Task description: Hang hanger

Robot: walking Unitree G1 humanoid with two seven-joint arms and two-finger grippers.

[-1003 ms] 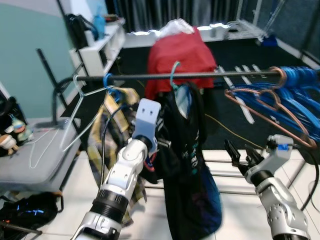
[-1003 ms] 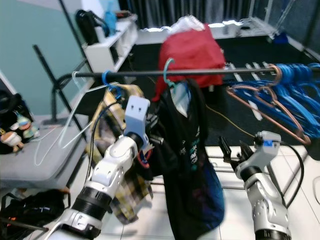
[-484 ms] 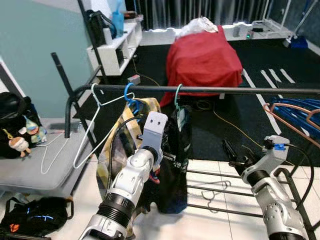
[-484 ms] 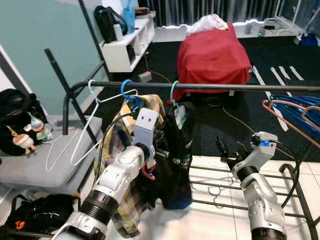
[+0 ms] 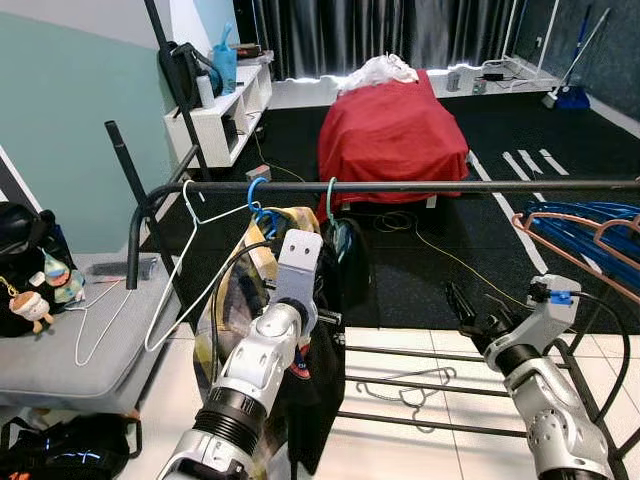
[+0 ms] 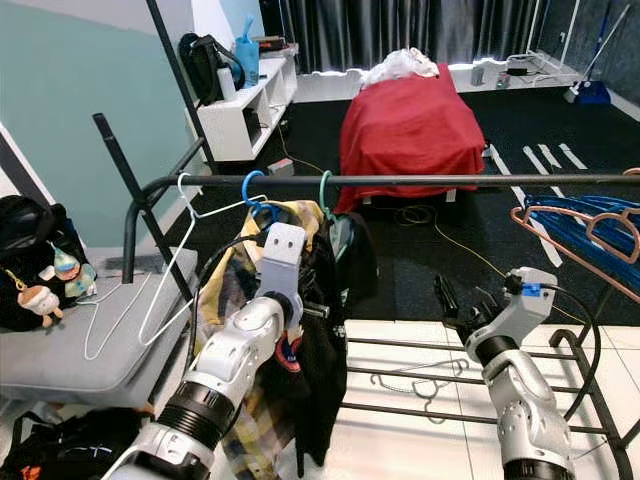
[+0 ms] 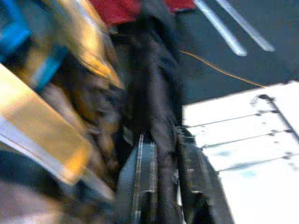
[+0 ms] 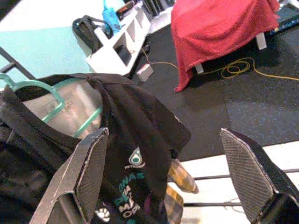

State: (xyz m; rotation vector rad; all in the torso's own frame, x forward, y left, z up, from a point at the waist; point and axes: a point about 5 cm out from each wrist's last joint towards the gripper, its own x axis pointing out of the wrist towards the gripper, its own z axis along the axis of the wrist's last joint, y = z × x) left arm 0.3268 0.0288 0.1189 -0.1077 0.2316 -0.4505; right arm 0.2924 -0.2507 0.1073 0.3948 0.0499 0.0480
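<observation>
Before me: red cloth draped over a low piece of furniture on the black carpet, with a crumpled white bundle on its far end. White open shelf unit along the teal wall, a blue spray bottle on its top and a black bag just beside it. Yellow cable trails across the carpet. Grey padded bench to my left; small stuffed doll at its far left edge. Black bag on the white tiled floor under the bench.
</observation>
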